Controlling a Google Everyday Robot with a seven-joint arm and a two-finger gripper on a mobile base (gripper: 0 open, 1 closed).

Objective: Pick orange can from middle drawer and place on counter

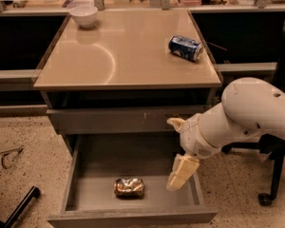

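Note:
The orange can (129, 186) lies on its side on the floor of the open middle drawer (92, 194), near the drawer's front. My gripper (176, 148) is open and empty, over the right side of the drawer, to the right of the can and apart from it. Its lower finger (181, 172) hangs down inside the drawer; the upper finger (175, 123) is by the drawer front above. The beige counter (123, 56) tops the cabinet.
A blue-and-white can (185, 47) lies on the counter's right side and a white bowl (83, 14) stands at its back left. A shut, scratched drawer front (109, 120) is above the open drawer. A chair base (270, 194) stands at the right.

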